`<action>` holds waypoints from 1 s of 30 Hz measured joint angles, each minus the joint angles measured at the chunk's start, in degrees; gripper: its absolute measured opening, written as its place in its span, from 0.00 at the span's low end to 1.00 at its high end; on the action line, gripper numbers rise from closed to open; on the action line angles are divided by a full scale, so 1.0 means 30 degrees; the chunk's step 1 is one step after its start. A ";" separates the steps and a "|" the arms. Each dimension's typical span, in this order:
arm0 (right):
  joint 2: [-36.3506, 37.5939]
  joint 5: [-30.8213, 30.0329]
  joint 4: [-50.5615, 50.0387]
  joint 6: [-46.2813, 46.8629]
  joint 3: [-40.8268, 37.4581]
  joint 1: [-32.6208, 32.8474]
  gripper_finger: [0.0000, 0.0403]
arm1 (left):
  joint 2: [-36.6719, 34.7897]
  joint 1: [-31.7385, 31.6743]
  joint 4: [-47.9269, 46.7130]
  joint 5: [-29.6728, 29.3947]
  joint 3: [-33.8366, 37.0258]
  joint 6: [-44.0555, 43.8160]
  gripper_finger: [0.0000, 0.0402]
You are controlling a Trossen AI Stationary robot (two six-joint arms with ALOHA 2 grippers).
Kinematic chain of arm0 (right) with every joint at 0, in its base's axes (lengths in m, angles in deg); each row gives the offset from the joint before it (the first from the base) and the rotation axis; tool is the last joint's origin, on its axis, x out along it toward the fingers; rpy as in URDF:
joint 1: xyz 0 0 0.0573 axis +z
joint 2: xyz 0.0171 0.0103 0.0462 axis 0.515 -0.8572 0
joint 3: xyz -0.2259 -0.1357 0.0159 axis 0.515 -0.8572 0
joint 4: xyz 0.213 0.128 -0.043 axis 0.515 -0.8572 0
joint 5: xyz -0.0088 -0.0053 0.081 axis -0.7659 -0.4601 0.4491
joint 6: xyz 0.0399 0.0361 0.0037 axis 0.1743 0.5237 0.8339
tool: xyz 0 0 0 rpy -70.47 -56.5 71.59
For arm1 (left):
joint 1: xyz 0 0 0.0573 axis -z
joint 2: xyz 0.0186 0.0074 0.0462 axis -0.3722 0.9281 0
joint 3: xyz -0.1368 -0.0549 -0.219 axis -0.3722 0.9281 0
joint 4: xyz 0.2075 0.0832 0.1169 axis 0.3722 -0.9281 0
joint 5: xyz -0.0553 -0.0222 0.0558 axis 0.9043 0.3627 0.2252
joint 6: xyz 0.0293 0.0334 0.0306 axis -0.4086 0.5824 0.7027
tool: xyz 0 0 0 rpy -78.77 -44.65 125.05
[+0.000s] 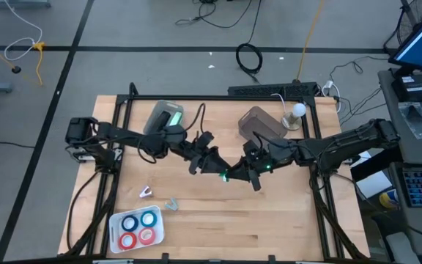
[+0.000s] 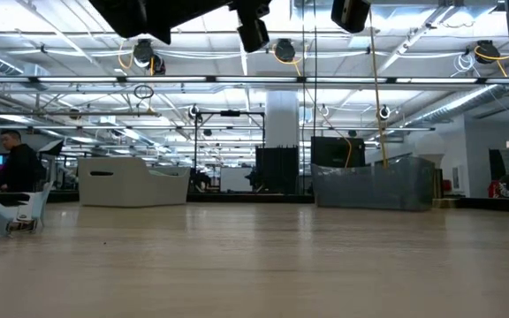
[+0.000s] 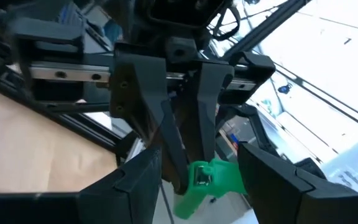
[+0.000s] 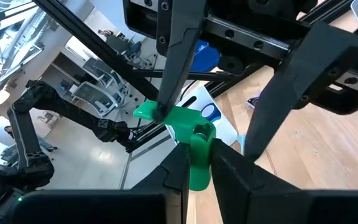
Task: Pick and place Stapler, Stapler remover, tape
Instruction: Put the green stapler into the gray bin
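where grippers meet mid-table, green item (image 4: 191,134) mostly hidden, r gripper (image 4: 194,158) pinching it.

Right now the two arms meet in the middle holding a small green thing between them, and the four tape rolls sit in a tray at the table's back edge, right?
Nearly. The high view shows the tray with the tape rolls at the front left corner, not the back edge. The left gripper and right gripper do meet over the middle, with the green thing between them.
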State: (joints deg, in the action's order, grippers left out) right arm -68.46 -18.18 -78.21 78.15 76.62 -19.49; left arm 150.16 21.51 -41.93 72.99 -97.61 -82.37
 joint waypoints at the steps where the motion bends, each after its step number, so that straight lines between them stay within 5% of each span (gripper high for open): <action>1: 0.0000 0.0049 0.0017 0.0001 0.0000 -0.0037 0.11 | 0.0123 0.0010 0.0026 0.0238 -0.0164 -0.0016 0.53; 30: 0.0029 -0.0590 0.1980 -0.0138 0.0029 -0.0167 0.11 | 0.0042 -0.0012 0.2723 0.1624 -0.0340 -0.1529 0.53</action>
State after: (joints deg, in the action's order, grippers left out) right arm -68.38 -19.95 -72.27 77.73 76.70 -19.99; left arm 150.28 21.47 -33.76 77.86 -98.63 -86.96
